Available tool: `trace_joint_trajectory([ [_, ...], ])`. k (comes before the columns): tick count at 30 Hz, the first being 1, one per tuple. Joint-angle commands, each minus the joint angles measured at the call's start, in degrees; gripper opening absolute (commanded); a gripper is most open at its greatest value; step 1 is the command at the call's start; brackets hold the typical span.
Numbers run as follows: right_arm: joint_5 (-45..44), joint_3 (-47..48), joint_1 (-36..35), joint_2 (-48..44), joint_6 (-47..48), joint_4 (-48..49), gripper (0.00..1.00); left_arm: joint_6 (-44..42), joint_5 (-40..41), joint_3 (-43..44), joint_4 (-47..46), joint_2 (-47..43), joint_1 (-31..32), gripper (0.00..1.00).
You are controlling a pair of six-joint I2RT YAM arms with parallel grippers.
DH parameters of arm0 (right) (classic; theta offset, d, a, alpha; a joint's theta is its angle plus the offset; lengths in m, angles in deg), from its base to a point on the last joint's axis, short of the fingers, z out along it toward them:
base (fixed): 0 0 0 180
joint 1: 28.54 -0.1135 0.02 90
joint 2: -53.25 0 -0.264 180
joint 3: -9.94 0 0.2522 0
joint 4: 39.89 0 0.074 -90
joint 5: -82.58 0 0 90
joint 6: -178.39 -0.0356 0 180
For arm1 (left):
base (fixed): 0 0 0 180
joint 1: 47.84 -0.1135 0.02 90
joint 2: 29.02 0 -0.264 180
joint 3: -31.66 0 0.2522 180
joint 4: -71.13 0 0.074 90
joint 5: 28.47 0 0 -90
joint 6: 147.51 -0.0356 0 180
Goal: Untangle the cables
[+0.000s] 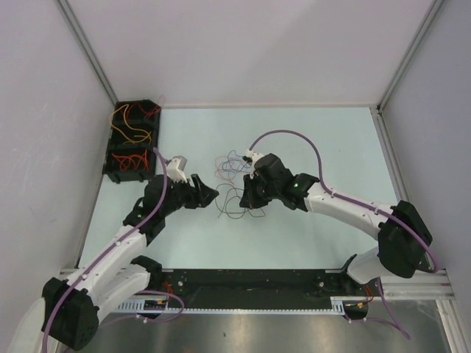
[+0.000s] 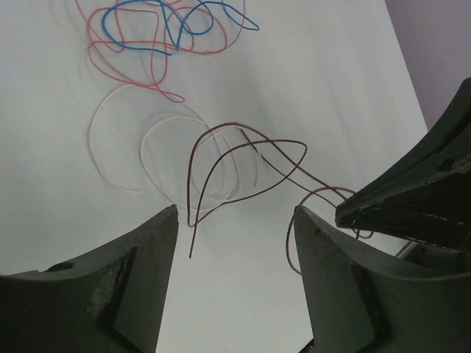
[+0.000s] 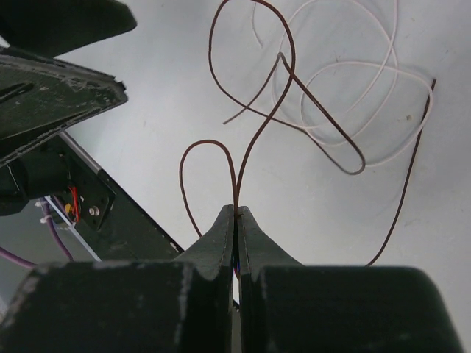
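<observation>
Right claw (image 3: 237, 215) clenched on the brown cable (image 3: 236, 187), left claw (image 2: 235, 213) released.
Your brown cable runs straight out of the right claw's tips, then curls away in loops flat on the table (image 1: 324, 140). The cables (image 1: 234, 184) lie mid-table between both claws, the tangle stretched far-to-near. Your left claw gapes toward them, gripping nothing.
</observation>
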Motion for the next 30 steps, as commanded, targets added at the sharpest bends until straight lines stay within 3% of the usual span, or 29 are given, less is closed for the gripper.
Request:
trace_joint_trajectory([
  [1,-1.79,1.98,-2.09,0.17,2.17,-1.69,0.00,1.38,-3.87,-4.96,-14.37,2.26,0.75,0.71],
  [9,-4.17,1.90,-2.80,2.19,3.32,-3.19,0.00,4.37,-7.38,-9.11,-29.22,13.95,0.84,0.75],
  [15,-4.70,1.81,-3.24,5.00,3.93,-2.13,0.00,4.99,-12.38,-12.80,-39.24,15.37,0.75,0.75],
  [30,-2.59,1.81,-1.22,9.48,4.81,2.26,0.00,4.99,-14.85,-14.30,-48.92,26.35,0.92,0.71],
])
